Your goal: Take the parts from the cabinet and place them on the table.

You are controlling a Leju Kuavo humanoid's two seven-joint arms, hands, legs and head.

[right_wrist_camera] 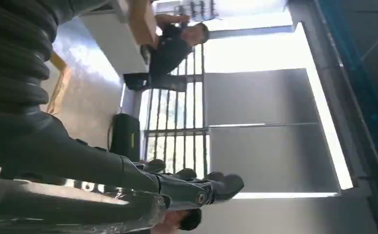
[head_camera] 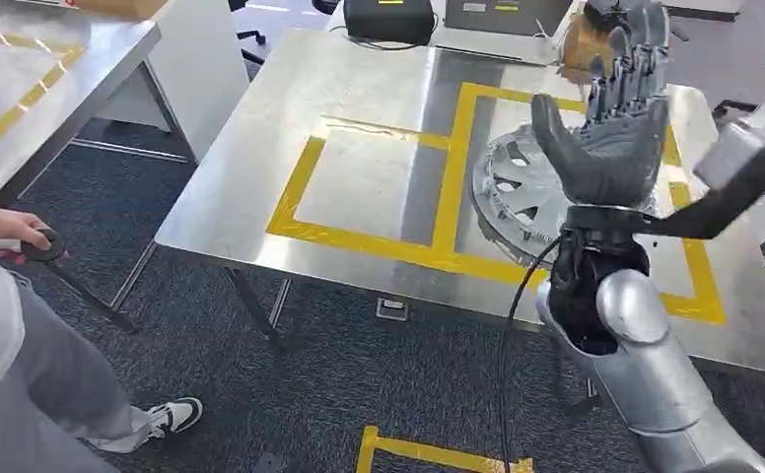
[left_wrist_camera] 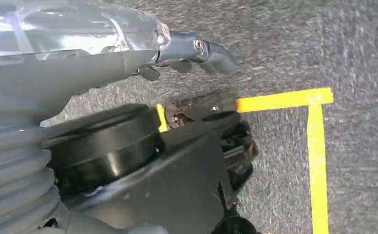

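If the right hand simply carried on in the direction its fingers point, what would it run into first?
Nothing close, as far as I can judge: the right hand is raised open above the grey wheel-like part on the table, its fingers aimed up and away into open room. Depth is unclear.

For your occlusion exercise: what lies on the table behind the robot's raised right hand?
A grey, wheel-cover-like round part lies on the steel table, over the yellow tape lines. The open right hand and its wrist hide the part's right side, so its full shape cannot be seen.
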